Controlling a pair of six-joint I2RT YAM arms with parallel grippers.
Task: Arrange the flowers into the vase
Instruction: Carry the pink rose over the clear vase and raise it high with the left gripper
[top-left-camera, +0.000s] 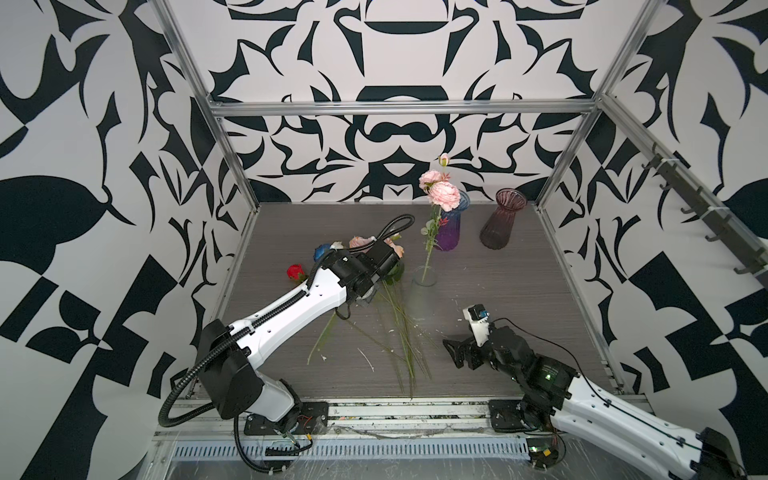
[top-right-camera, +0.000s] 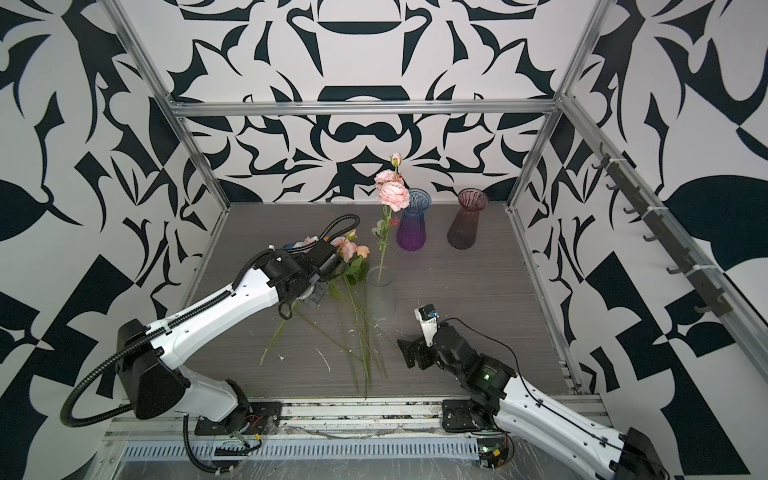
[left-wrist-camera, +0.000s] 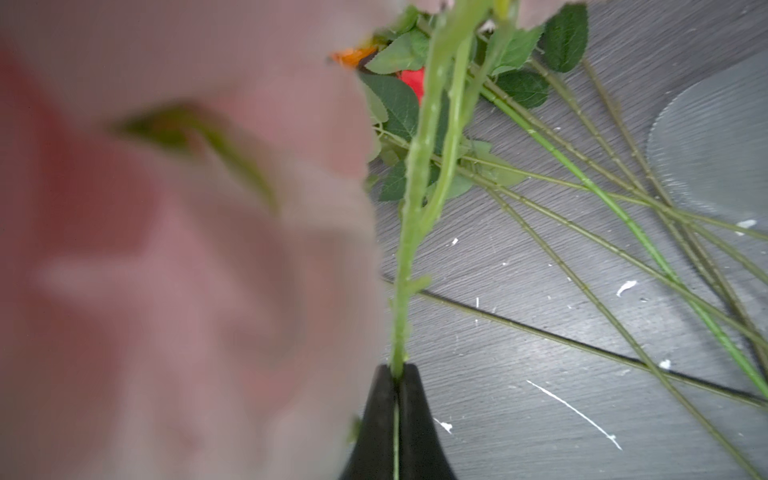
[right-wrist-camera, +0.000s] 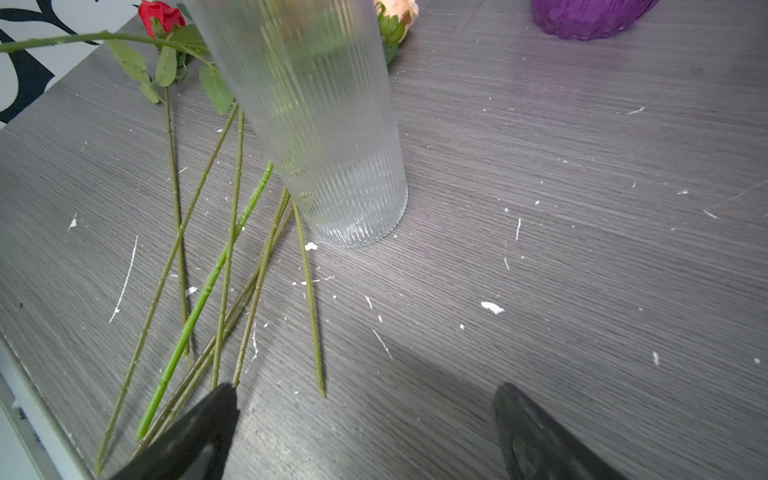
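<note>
Left gripper (left-wrist-camera: 397, 374) is pinched tight on one green flower stem (left-wrist-camera: 405, 249), just above the other flowers (right-wrist-camera: 206, 299) lying on the worktop (right-wrist-camera: 582, 249). Right gripper (right-wrist-camera: 365, 390) is wide open and holds nothing, near the clear vase (right-wrist-camera: 332, 145) where one pink flower (top-left-camera: 446, 197) stands.

Ribbed clear glass vase (right-wrist-camera: 324, 145) — matt grey woodgrain table (right-wrist-camera: 582, 249)

A robotics lab test cell: 2 robot arms (top-left-camera: 291, 307) bolted to a base rail (top-left-camera: 407, 409), a grey tabletop (top-left-camera: 519, 291) boxed in by aluminium framing (top-left-camera: 399, 109) and black-and-white patterned wall panels (top-left-camera: 399, 54)
</note>
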